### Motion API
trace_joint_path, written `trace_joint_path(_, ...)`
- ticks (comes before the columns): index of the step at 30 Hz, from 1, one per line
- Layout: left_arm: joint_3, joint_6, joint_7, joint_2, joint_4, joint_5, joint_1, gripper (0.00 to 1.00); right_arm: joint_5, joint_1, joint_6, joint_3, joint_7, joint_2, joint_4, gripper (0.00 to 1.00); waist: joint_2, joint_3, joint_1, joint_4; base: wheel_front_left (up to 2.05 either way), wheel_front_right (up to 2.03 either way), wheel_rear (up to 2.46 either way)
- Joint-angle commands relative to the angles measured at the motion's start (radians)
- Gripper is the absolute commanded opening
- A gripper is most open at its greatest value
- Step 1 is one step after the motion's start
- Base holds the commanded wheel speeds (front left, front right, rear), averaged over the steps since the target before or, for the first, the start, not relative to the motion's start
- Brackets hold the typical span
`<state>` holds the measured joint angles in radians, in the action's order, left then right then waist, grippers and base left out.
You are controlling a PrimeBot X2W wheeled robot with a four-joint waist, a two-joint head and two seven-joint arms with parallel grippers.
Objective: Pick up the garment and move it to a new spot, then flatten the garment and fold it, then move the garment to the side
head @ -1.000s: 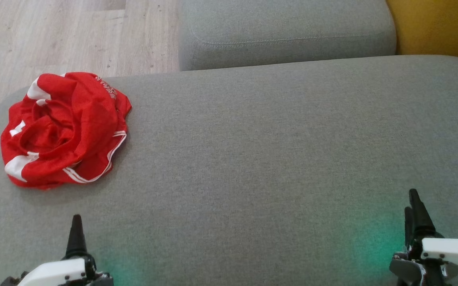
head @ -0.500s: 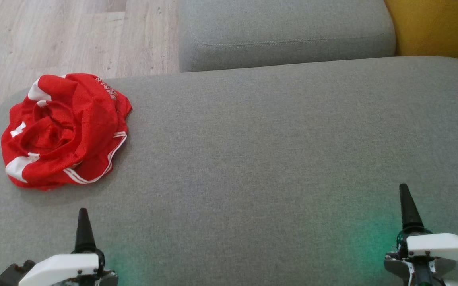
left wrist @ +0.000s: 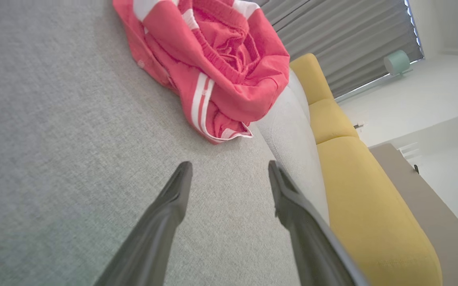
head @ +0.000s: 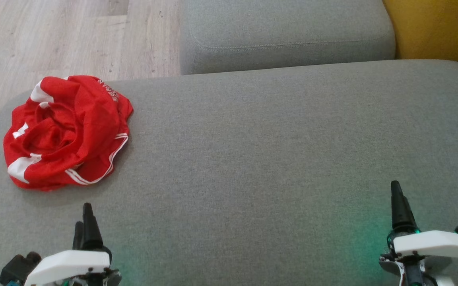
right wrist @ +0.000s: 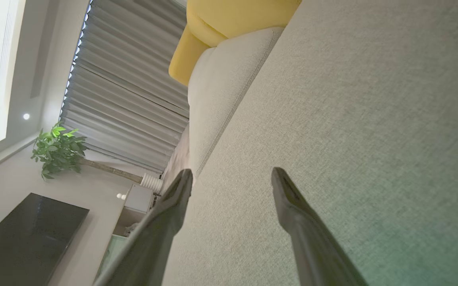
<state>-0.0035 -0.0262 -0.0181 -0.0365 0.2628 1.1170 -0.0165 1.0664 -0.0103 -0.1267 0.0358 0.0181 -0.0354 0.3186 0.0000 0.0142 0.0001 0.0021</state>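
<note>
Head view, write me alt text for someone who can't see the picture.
A crumpled red jersey with white stripes lies near the left end of a grey sofa cushion. The robot's left gripper shows at the lower left, just short of the jersey, and its right gripper at the lower right, far from it.

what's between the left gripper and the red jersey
Just bare grey cushion separates the open left gripper from the jersey; the left wrist view shows the stretch plainly.

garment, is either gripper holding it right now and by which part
Nothing is held. The garment lies crumpled on the grey cushion, apart from the left gripper and the right gripper, both with jaws open and empty.
</note>
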Motion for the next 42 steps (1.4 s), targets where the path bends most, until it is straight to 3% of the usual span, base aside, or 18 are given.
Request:
trace_joint_path(1,0.003,0.005,-0.011,-0.008,-0.04,-0.035,0.029,1.0,-0.036,0.051,-0.002,-0.014,0.012,-0.008,-0.039,1.0,0.0,0.001,-0.0001,0.0,0.0,0.0,0.0)
trace_joint_path(17,-0.014,0.002,-0.058,-0.009,-0.053,-0.208,0.016,1.0,-0.241,0.048,-0.002,-0.058,0.06,-0.009,-0.068,1.0,0.0,0.02,-0.0001,-0.001,0.0,0.0,0.0)
trace_joint_path(42,-0.067,0.071,-0.133,-0.011,-0.105,-0.571,0.017,1.0,-0.557,0.059,-0.003,-0.087,0.133,-0.012,-0.095,1.0,0.0,0.012,-0.0001,0.004,0.0,0.0,0.0)
